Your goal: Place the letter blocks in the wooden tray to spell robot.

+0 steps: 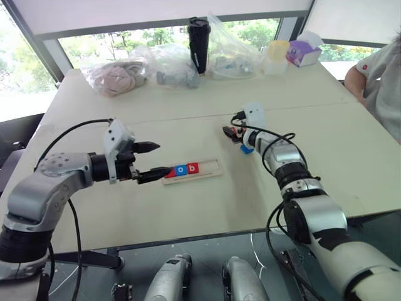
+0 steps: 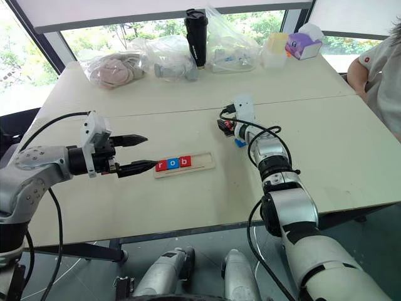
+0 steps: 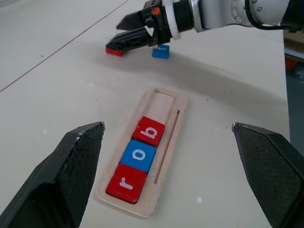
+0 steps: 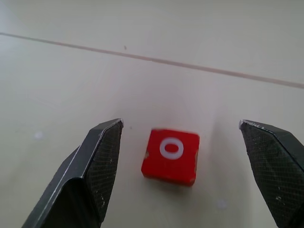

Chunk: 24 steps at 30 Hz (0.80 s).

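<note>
Looking down from the head camera, the wooden tray (image 1: pixel 193 170) lies near the middle of the pale bench (image 1: pixel 188 213), with red, blue and red letter blocks filling its left part and bare wood at its right end. The left gripper (image 1: pixel 152 161) hangs released at centre left, its lower finger tip just over the tray's left end. Right of centre, the right gripper (image 1: pixel 233 133) reaches toward a loose red block (image 1: pixel 247 149). Along the frame's top stand a black tumbler (image 1: pixel 199 44), clear plastic bags (image 1: pixel 172 63) and a purple tissue box (image 1: pixel 303 51); a person's sleeve (image 1: pixel 382 75) enters at the right edge.

From the left wrist, the tray's blocks read r (image 3: pixel 126 182), o (image 3: pixel 138 155), b (image 3: pixel 149 131). At the top, the right gripper (image 3: pixel 118 42) hovers over a red block (image 3: pixel 114 52), the blue block beside it.

From the right wrist, spread fingers (image 4: pixel 102 156) flank a red "o" block (image 4: pixel 171 155) at lower centre, touching neither side.
</note>
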Tool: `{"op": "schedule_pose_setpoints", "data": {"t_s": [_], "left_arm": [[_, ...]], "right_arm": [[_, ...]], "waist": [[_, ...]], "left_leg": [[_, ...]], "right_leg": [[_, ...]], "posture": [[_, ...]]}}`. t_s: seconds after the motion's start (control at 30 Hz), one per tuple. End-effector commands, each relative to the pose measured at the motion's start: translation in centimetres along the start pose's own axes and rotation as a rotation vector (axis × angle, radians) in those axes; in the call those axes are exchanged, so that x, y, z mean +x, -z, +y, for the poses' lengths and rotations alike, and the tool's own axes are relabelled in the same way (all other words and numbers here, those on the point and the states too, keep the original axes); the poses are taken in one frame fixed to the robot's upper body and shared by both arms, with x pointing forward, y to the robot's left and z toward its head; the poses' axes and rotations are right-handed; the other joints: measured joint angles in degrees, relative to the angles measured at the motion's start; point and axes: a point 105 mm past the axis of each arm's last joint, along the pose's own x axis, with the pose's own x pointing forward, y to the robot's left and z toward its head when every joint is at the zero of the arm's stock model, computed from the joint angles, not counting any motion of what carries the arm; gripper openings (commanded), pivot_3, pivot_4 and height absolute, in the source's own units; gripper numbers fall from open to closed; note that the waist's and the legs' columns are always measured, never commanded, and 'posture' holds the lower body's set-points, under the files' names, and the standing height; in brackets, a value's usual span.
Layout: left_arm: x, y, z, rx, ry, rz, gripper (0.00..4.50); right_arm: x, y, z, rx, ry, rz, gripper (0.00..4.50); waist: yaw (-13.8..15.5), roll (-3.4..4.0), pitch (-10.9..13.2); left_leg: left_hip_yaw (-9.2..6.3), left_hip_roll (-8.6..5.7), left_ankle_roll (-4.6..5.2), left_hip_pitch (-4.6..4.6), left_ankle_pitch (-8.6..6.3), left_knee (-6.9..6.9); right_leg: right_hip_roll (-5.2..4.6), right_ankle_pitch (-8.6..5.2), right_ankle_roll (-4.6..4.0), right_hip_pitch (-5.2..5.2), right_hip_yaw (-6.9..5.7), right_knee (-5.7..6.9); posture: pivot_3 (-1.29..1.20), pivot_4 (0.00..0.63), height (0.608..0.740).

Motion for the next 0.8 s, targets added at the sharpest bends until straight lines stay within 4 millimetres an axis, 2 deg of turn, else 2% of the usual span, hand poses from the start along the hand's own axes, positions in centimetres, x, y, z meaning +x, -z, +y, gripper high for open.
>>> {"op": "schedule_pose_setpoints", "data": {"t_s": [0.03, 0.1, 0.2, 0.33, 0.37, 0.47, 0.57, 0.6, 0.67, 0.73, 0.8], "left_arm": [[-0.8, -1.1, -0.1, 0.047, -0.036, -0.024, 4.50], [-0.8, -0.9, -0.1, 0.044, -0.043, -0.023, 4.50], [-0.7, -0.8, -0.1, 0.042, -0.048, -0.023, 4.50], [-0.5, -0.7, -0.1, 0.043, -0.049, -0.021, 4.50], [-0.4, -0.7, 0.0, 0.043, -0.048, -0.021, 4.50], [-0.2, -0.8, -0.1, 0.044, -0.038, -0.025, 4.50], [0.2, -1.0, -0.6, 0.048, -0.008, -0.029, 4.50], [0.3, -1.1, -0.9, 0.050, 0.005, -0.028, 4.50], [0.5, -1.0, -1.3, 0.057, 0.034, -0.016, 4.50], [0.8, -0.7, -1.8, 0.075, 0.061, 0.003, 4.50], [1.3, -0.7, -1.9, 0.078, 0.080, 0.001, 4.50]], "right_arm": [[0.5, -0.8, 0.8, -0.032, -0.006, -0.009, 3.98], [0.7, -0.3, 1.2, -0.047, -0.001, 0.008, 3.98], [0.9, 0.0, 1.4, -0.053, 0.018, 0.008, 3.23], [1.0, -0.2, 1.6, -0.061, 0.032, 0.003, 1.31], [1.0, -0.4, 1.6, -0.073, 0.034, -0.001, 1.16], [0.8, -1.4, 1.1, -0.094, 0.052, -0.045, 1.16], [-0.4, -4.1, -0.2, -0.116, 0.069, -0.162, 1.16], [-1.3, -5.0, -0.7, -0.116, 0.068, -0.203, 1.16], [-4.3, -5.6, -0.7, -0.146, 0.040, -0.231, 1.16], [-7.6, -4.8, 0.1, -0.117, 0.035, -0.192, 1.16], [-10.1, -2.9, 0.7, -0.017, 0.072, -0.115, 1.16]], "waist": [[-0.1, 0.00, 0.0], [-0.2, 0.00, 0.0], [-0.2, 0.00, 0.0], [-0.2, 0.00, 0.0], [-0.2, 0.00, 0.0], [-0.2, 0.00, 0.0], [0.0, 0.01, 0.0], [0.2, 0.02, 0.0], [0.7, 0.02, 0.0], [0.8, 0.02, 0.0], [0.6, 0.01, 0.0]], "left_leg": [[0.00, 0.00, -0.01, 0.00, 0.01, 0.00], [-0.01, 0.03, -0.07, 0.01, 0.04, 0.00], [-0.02, 0.05, -0.11, 0.05, 0.07, 0.00], [-0.02, 0.06, -0.12, 0.11, 0.08, 0.00], [-0.03, 0.06, -0.13, 0.11, 0.08, 0.00], [-0.03, 0.06, -0.14, 0.11, 0.08, 0.00], [-0.03, 0.06, -0.15, 0.11, 0.09, 0.00], [-0.04, 0.05, -0.15, 0.10, 0.09, 0.00], [-0.15, 0.00, -0.15, -0.01, 0.09, 0.00], [-0.25, -0.07, -0.12, -0.12, 0.07, -0.02], [-0.25, -0.07, -0.10, -0.16, 0.05, -0.12]], "right_leg": [[0.00, 0.00, 0.00, -0.02, 0.01, 0.01], [0.05, 0.00, 0.00, -0.02, 0.03, 0.03], [0.08, 0.01, -0.02, -0.01, 0.03, 0.08], [0.10, 0.02, -0.04, 0.05, 0.03, 0.08], [0.10, 0.02, -0.05, 0.05, 0.03, 0.08], [0.10, 0.03, -0.05, 0.05, 0.03, 0.08], [0.10, 0.03, -0.06, 0.03, 0.03, 0.09], [0.10, 0.03, -0.05, 0.04, 0.03, 0.08], [0.08, 0.03, -0.05, -0.04, 0.03, 0.08], [0.06, 0.02, -0.05, -0.27, 0.04, 0.07], [0.06, 0.02, -0.06, -0.23, 0.07, 0.07]], "posture": [[0.00, 0.150, 0.740], [0.00, 0.150, 0.740], [0.00, 0.150, 0.740], [0.00, 0.150, 0.740], [0.00, 0.150, 0.740], [0.00, 0.150, 0.740], [0.00, 0.150, 0.740], [0.00, 0.150, 0.740], [0.00, 0.150, 0.740], [0.00, 0.150, 0.740], [0.00, 0.150, 0.740]]}}
